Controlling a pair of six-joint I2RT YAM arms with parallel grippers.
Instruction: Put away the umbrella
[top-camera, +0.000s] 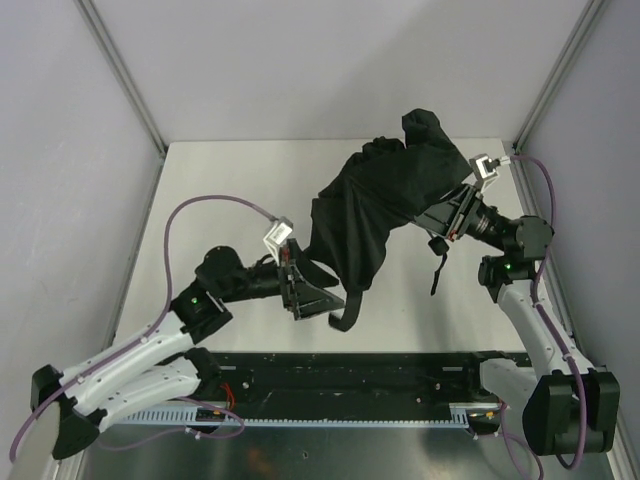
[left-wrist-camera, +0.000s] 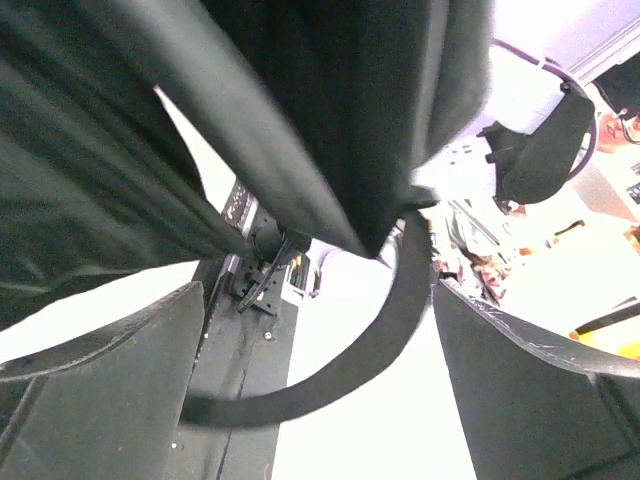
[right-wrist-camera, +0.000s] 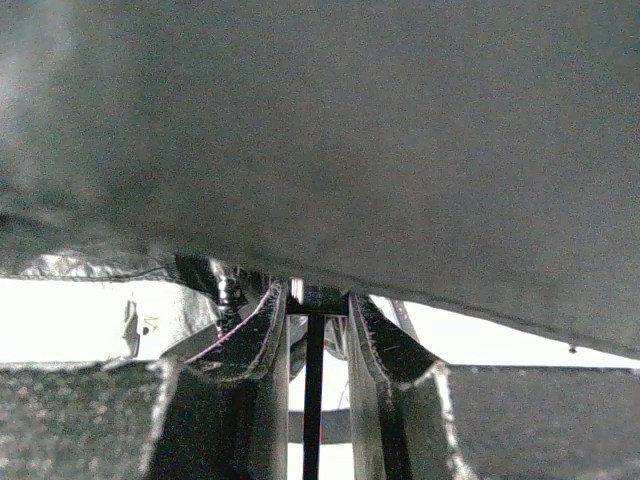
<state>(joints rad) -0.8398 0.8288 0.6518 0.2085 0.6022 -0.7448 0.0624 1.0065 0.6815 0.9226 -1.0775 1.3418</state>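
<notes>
Umbrella: a black, baggy bundle of cloth, the umbrella (top-camera: 370, 210) is up off the surface (top-camera: 220, 180), in the middle of the top view.
Long way: it runs from the upper right of the frame down to the lower left.
Right gripper: the right gripper (top-camera: 450, 215) is at the upper right end. Its fingers are pressed close on a thin dark part under the cloth. I think this pinch is what holds the umbrella up.
Left gripper: the left gripper (top-camera: 318, 298) is at the lower left end. Its fingers are spread wide and hold nothing. The cloth hangs just above them.
Strap: a black strap (left-wrist-camera: 385, 335) loops down from the low end and dips between the spread fingers.
Cord: a thin cord (top-camera: 437, 270) hangs under the right gripper.
Nearer arm: the left one is free, and the strap and low end are right by it, so I would use it next.
Room: bare surface lies at the upper left of the frame. The right arm is close to the right wall. A dark rail (top-camera: 350, 375) runs along the bottom.
Watch out: I think the loose cloth could slip or snag.
</notes>
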